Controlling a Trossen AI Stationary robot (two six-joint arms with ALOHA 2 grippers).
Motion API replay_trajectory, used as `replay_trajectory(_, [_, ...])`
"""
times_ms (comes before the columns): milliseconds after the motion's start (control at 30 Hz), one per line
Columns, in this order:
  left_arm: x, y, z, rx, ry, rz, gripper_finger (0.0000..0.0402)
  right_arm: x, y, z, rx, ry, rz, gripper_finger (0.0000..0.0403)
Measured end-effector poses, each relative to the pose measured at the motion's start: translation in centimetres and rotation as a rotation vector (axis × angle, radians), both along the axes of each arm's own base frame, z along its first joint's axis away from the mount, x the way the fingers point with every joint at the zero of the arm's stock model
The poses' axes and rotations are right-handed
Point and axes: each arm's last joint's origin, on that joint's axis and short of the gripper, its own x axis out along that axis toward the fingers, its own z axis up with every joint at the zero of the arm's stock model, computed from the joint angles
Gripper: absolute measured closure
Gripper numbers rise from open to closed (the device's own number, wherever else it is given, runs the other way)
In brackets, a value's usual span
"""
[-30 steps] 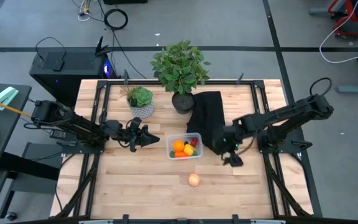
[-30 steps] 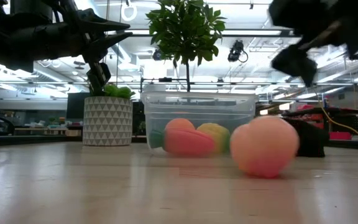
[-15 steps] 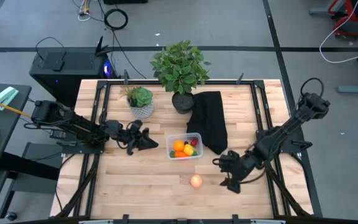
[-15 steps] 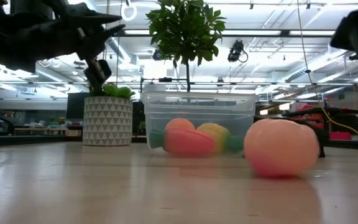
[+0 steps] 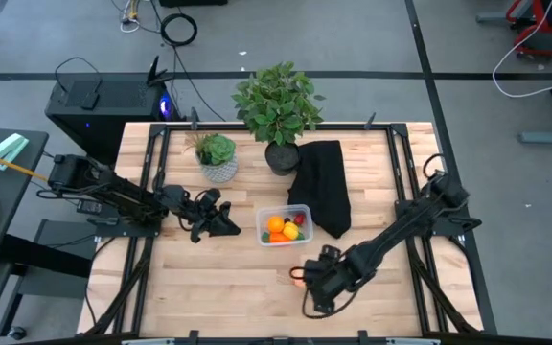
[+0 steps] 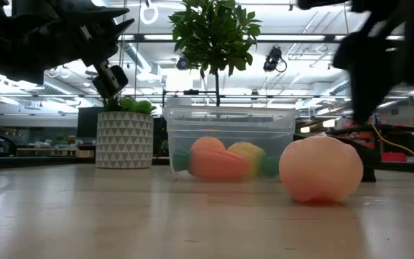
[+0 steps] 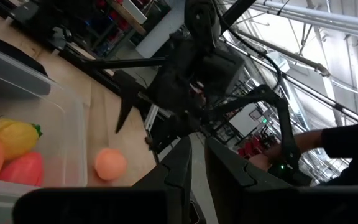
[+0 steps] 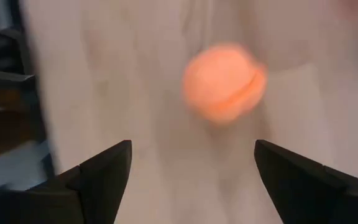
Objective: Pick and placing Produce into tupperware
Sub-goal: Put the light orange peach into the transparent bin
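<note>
The clear tupperware [image 5: 286,227] stands mid-table with an orange, a yellow piece and red produce inside [image 6: 221,160]. A peach-coloured ball [image 6: 320,169] rests on the boards near the front, apart from the container. My right gripper [image 8: 191,180] hangs open just above and beside the ball [image 8: 224,81], pointing steeply down, with the ball ahead of its fingers and untouched. In the high view that arm partly covers the ball [image 5: 298,276]. My left gripper [image 5: 223,223] hovers shut, left of the tupperware, holding nothing.
A black cloth [image 5: 322,187] lies right of the tupperware. A large potted plant [image 5: 278,101] and a small plant in a white patterned pot [image 5: 218,161] stand at the far side. Dark frame rails [image 5: 420,278] run along both table sides. Bare boards [image 5: 209,287] lie at the front left.
My right gripper has swept from beside the black cloth toward the near edge and leftward, sinking, rolling and tipping more steeply down until it stands over the peach ball. The ball has rolled slightly to the right. My left gripper has swung its tip a little toward the near edge.
</note>
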Motion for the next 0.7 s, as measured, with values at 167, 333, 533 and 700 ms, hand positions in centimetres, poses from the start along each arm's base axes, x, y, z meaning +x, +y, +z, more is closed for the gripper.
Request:
replay_trajectory(167, [0.0,0.0,0.0,-0.004,0.001,-0.001,0.0349,1.7,-0.7,-0.6,-0.112,0.011,-0.043,0.0039])
replay_trajectory(333, [0.0,0.0,0.0,-0.031,0.012,-0.005,0.0349,2.1,-1.2,-0.8,-0.164,-0.017,-0.062,0.0019])
replay_trajectory(533, [0.0,0.0,0.0,-0.036,0.014,-0.006,0.0349,2.5,-0.4,-0.7,-0.146,-0.068,0.051,0.0012])
replay_trajectory(700, [0.0,0.0,0.1,-0.037,0.008,-0.015,0.0349,2.0,0.5,-0.7,-0.120,-0.051,0.162,0.0012])
